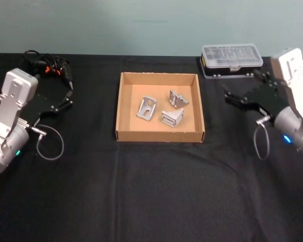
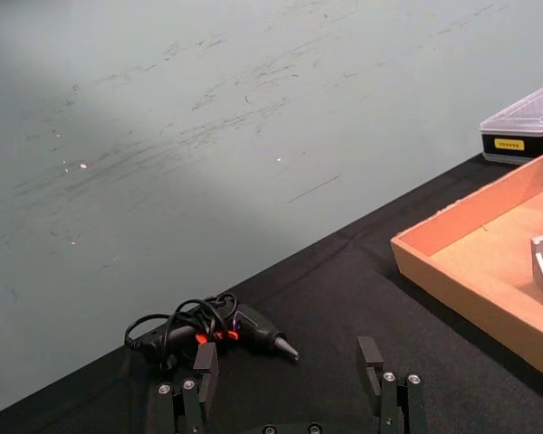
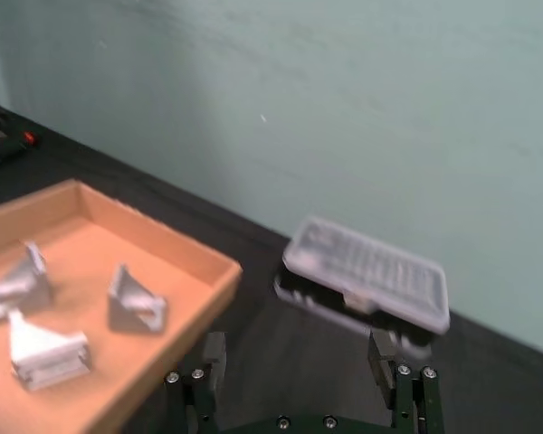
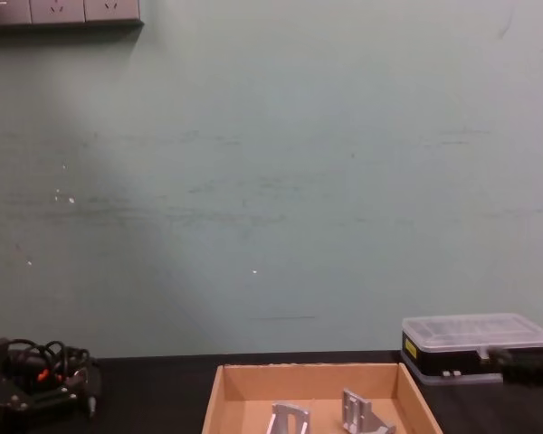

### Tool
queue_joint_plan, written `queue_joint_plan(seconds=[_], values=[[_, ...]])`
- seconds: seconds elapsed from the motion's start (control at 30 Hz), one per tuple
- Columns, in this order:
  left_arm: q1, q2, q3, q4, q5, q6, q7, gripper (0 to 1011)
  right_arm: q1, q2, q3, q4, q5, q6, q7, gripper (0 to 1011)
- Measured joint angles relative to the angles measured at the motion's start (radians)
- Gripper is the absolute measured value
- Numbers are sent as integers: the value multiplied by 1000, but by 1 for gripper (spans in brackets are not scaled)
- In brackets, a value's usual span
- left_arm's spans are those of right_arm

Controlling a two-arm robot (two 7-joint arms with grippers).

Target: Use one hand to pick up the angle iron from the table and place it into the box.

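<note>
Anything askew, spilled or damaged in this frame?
Nothing stands out. Three angle irons lie inside the box, none on the table. The left gripper and right gripper are open, either side of the box, holding nothing.

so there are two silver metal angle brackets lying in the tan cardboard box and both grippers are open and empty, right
Not quite: the tan cardboard box holds three silver metal angle brackets, not two, as the head view shows. The rest stands: the left gripper and the right gripper are both open and empty, each out to its own side of the box.
</note>
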Motion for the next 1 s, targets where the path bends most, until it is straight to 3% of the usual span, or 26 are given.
queue_joint_plan(seconds=[0.23, 1.0], values=[[0, 0, 0, 0, 0, 0, 0, 1000, -15, -16, 32, 62, 2, -3, 0, 1004], [0, 0, 0, 0, 0, 0, 0, 1000, -14, -13, 27, 52, 2, -3, 1, 1004]])
